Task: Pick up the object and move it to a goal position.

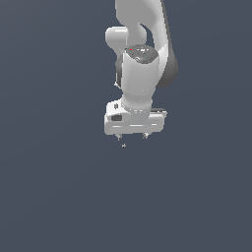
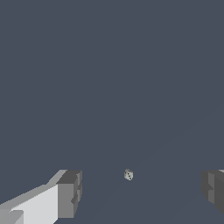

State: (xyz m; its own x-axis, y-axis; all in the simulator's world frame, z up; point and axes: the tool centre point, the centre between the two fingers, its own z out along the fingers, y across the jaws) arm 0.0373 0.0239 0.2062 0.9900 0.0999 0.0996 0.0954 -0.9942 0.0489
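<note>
Floor (image 1: 59, 197) plain dark slate, object (image 2: 128, 175) resting

No text, label, number or sign can be read anywhere.

Plain dark grey-blue floor (image 2: 109, 78), uniform and unmarked, carrying a single small pale speckled object (image 2: 128, 175), resting directly on its surface.

Gripper (image 1: 131, 138) downward, jaws wide apart
</note>
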